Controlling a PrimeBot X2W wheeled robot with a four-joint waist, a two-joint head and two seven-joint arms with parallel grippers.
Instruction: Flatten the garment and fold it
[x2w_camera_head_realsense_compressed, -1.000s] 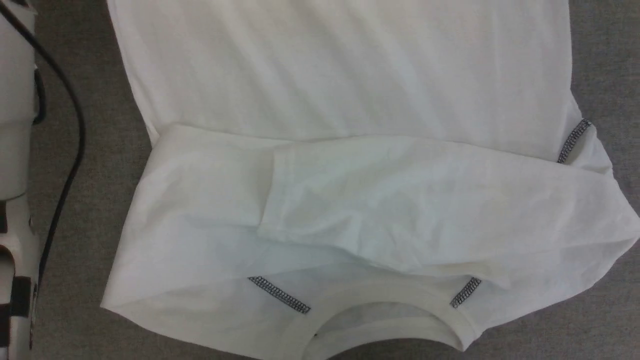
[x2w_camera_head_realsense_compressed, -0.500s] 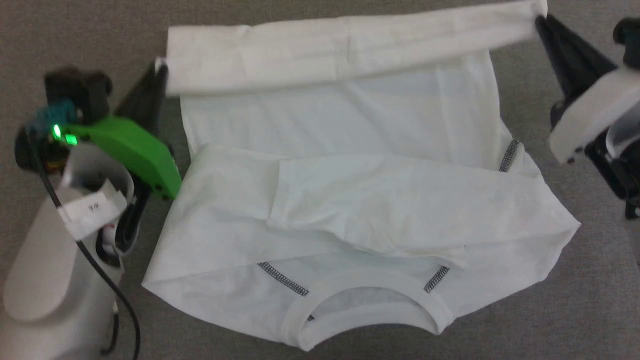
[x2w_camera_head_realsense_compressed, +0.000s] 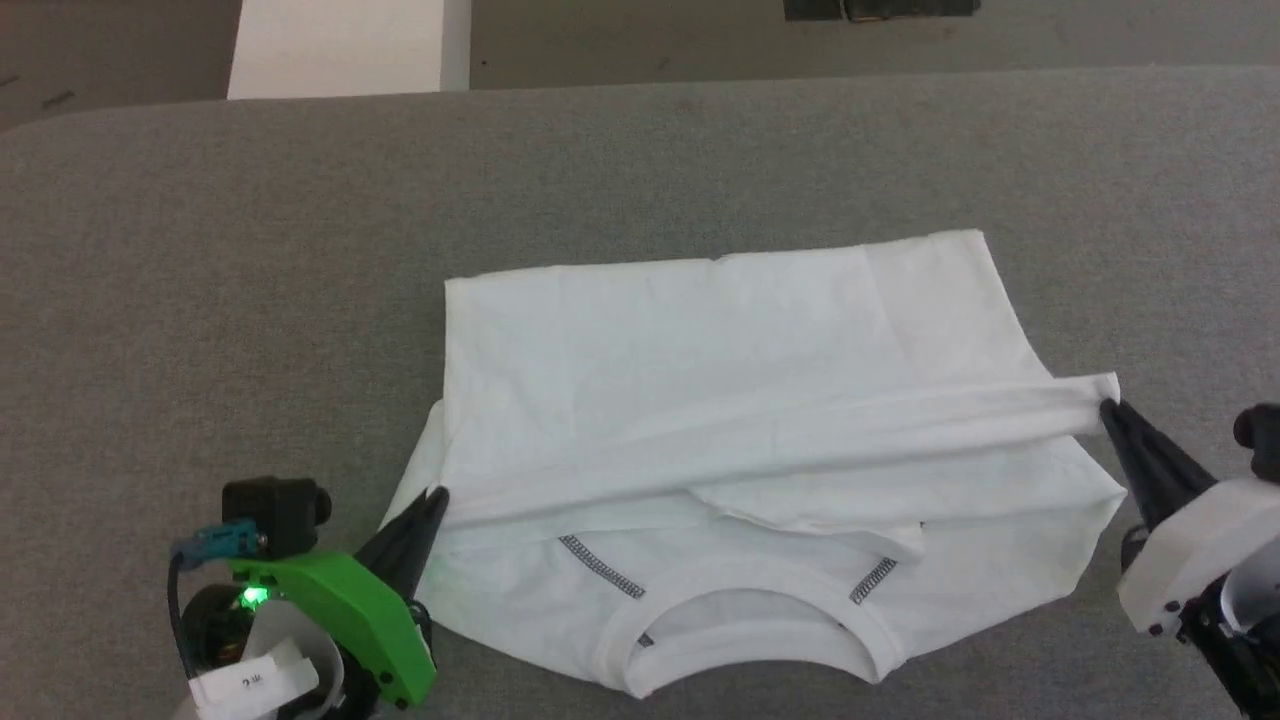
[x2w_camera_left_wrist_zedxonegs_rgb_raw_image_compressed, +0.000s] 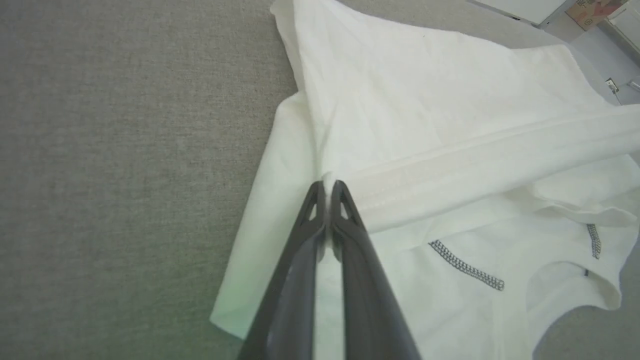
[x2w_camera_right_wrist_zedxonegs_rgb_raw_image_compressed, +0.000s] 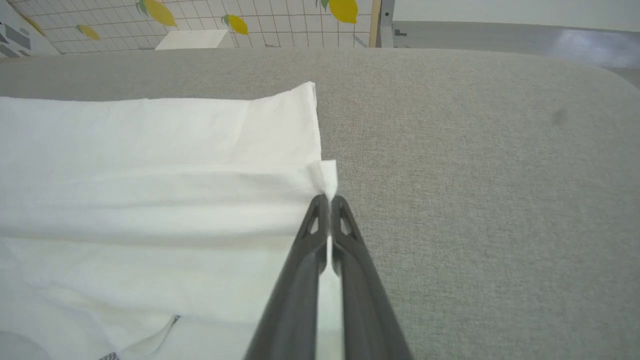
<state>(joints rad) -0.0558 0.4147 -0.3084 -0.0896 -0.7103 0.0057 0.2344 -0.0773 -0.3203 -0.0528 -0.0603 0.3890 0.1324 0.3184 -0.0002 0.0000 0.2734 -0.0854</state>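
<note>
The white long-sleeved garment (x2w_camera_head_realsense_compressed: 720, 330) lies on the grey table, its round neckline (x2w_camera_head_realsense_compressed: 740, 630) toward me and dark stitched shoulder seams (x2w_camera_head_realsense_compressed: 600, 565) showing. Its far hem is folded over toward the neckline as a taut band (x2w_camera_head_realsense_compressed: 780, 440) across the middle. My left gripper (x2w_camera_head_realsense_compressed: 437, 497) is shut on the band's left end, its dark fingers (x2w_camera_left_wrist_zedxonegs_rgb_raw_image_compressed: 327, 192) pinching the white fabric (x2w_camera_left_wrist_zedxonegs_rgb_raw_image_compressed: 400, 180). My right gripper (x2w_camera_head_realsense_compressed: 1108, 405) is shut on the right end, with a corner of cloth (x2w_camera_right_wrist_zedxonegs_rgb_raw_image_compressed: 327, 177) sticking out past its tips (x2w_camera_right_wrist_zedxonegs_rgb_raw_image_compressed: 328, 200).
A rigid white box (x2w_camera_head_realsense_compressed: 345, 45) stands beyond the grey table's far edge (x2w_camera_head_realsense_compressed: 700, 85) at the left. Dark objects (x2w_camera_head_realsense_compressed: 880, 8) lie on the floor past the far edge. Bare grey surface (x2w_camera_head_realsense_compressed: 200, 300) surrounds the garment on all sides.
Both grippers have carried the garment's far edge toward me, folding it over the body. The head camera has also pulled back and tilted, bringing the far table edge into view.
</note>
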